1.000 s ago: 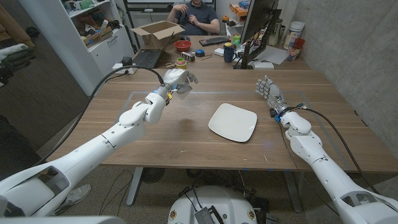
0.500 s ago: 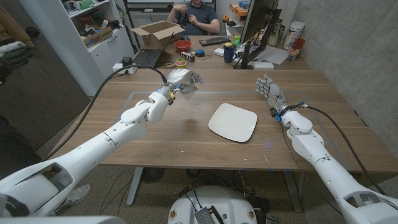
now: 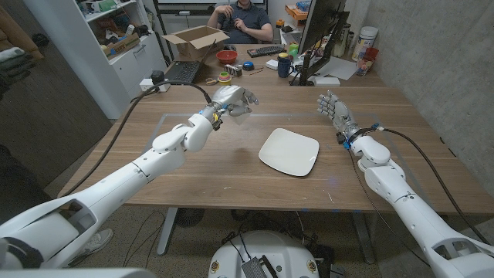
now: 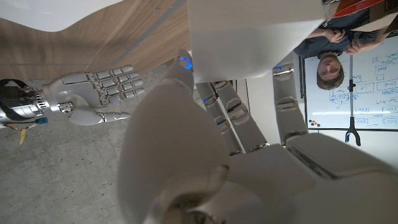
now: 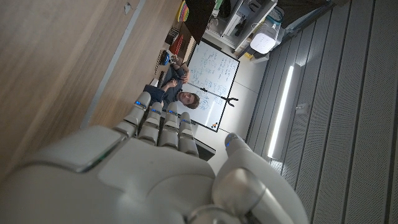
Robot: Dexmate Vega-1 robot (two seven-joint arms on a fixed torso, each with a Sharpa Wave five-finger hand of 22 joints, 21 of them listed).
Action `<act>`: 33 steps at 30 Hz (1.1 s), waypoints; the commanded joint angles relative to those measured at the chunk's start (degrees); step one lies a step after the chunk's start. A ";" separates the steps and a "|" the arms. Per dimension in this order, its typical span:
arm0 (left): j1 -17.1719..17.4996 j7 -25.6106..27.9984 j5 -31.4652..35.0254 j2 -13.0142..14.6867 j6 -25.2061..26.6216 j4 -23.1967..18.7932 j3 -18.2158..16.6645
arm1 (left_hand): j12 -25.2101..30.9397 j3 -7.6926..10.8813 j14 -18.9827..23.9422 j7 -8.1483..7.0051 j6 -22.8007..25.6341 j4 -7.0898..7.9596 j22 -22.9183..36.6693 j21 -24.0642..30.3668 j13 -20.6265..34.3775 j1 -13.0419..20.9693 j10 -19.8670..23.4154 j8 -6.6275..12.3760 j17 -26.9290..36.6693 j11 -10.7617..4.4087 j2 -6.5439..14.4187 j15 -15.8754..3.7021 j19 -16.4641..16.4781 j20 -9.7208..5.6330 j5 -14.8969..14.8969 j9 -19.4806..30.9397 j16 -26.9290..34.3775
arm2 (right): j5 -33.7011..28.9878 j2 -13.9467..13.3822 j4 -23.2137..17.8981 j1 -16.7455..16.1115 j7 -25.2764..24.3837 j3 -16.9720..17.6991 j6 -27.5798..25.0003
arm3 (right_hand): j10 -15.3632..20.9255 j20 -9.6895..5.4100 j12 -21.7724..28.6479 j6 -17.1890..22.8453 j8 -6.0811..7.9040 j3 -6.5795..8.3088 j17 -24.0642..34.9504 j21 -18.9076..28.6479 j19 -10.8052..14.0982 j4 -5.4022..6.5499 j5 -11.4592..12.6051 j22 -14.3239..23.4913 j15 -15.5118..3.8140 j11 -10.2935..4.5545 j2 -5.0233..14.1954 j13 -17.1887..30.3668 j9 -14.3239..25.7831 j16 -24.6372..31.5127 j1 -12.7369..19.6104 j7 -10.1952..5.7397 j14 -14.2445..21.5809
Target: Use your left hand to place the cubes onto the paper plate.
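Observation:
My left hand hangs above the table, left of and behind the white paper plate. Its fingers hold a pale cube; in the left wrist view the cube is a big white block at the fingertips. The plate is bare and lies at the table's middle right. My right hand stands upright right of the plate, fingers spread and holding nothing; in the left wrist view this right hand has its fingers out straight. The right wrist view looks over the palm of the right hand.
Along the table's far edge stand a cardboard box, a laptop, a red bowl, tape rolls, a keyboard and a monitor. A person sits behind the table.
My left hand has carried the cube to the right, closer to the plate. The right hand has hardly moved.

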 commanded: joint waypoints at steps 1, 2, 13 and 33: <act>-0.98 -1.89 -1.84 -0.72 -3.55 1.25 0.65 | 0.21 0.28 1.39 -0.09 0.19 0.36 0.15 0.53 -0.10 6.11 0.32 -0.41 7.01 0.08 5.79 -5.11 10.14 -20.33 0.18 -0.20 -0.41 | 0.05 -1.66 -2.66 -1.47 -0.97 0.01 0.82 | 0.25 0.15 0.14 0.49 0.48 -0.16 0.16 -0.15 0.35 0.17 0.32 0.25 0.33 0.13 0.13 0.11 0.15 -0.01 -0.57 0.05 0.24; -1.18 -2.38 -2.07 -0.73 -3.94 1.35 0.75 | 0.23 0.29 1.37 -0.15 0.00 0.36 0.12 0.57 -0.13 6.09 0.35 -0.55 7.02 0.03 5.77 -5.12 10.08 -20.30 0.17 -0.25 -0.48 | -0.23 -1.87 -3.10 -1.71 -1.45 0.00 0.72 | 0.27 0.24 0.14 0.53 0.50 -0.16 0.16 -0.14 0.40 0.17 0.32 0.25 0.38 0.17 0.12 0.11 0.15 0.01 -0.58 0.08 0.28; -1.11 -2.51 -2.70 -1.27 -6.42 1.77 0.93 | 0.38 0.61 1.82 0.71 1.34 0.36 -0.11 1.17 -0.49 6.05 0.65 -0.68 7.15 0.08 5.88 -5.12 9.64 -20.31 0.19 -0.63 -0.99 | -0.32 -2.96 -5.00 -2.61 -2.34 -0.21 1.97 | 0.43 0.35 0.20 0.59 0.50 -0.21 0.15 -0.26 0.48 0.15 0.33 0.26 0.39 0.05 0.07 0.11 0.15 0.02 -0.62 0.06 0.33; -1.24 -4.83 -5.31 -2.14 -10.82 3.03 0.96 | 0.76 1.13 2.44 1.31 2.18 0.40 -0.31 2.01 -0.67 6.00 1.11 -1.14 7.22 0.21 6.14 -5.04 9.42 -20.38 0.22 -0.98 -1.68 | -0.79 -4.78 -8.00 -4.02 -4.65 -0.65 3.06 | 0.60 0.48 0.24 0.75 0.53 -0.26 0.13 -0.42 0.68 0.11 0.35 0.27 0.40 0.19 0.00 0.11 0.15 0.06 -0.66 0.11 0.55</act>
